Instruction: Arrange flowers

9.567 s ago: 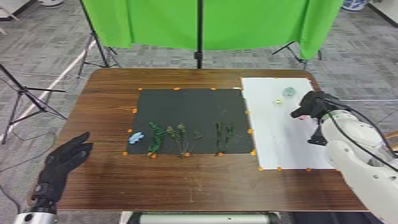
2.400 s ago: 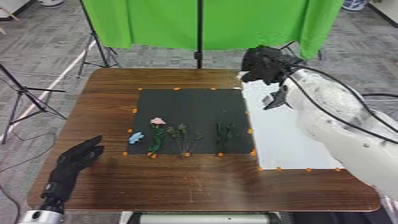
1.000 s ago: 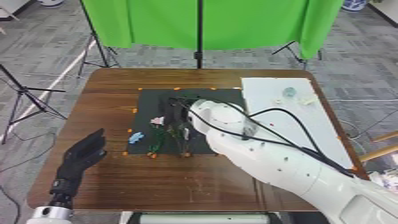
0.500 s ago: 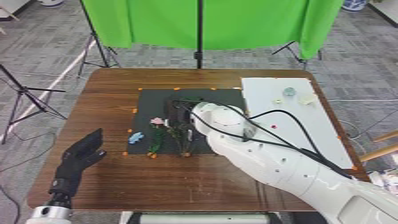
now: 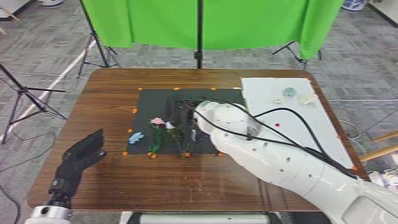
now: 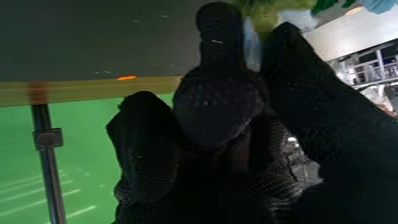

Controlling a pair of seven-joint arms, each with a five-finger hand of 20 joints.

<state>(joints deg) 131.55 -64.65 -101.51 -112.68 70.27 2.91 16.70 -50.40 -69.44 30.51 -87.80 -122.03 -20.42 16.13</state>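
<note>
the right hand (image 5: 180,114) is over the black mat (image 5: 153,102), fingers and thumb parted. whether it grips the white flower (image 5: 171,125) cannot be told.

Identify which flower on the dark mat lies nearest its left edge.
The blue flower, at the lower left of the dark mat; the pink flower is farther right.

On the tabletop (image 5: 107,115), the mat (image 5: 155,103) lies left of the sheet (image 5: 311,152). Toward the mat's near left corner: one flower head (image 5: 136,137), with stems (image 5: 156,142) to its right. Toward the sheet's far right corner: blossoms (image 5: 290,92).
</note>
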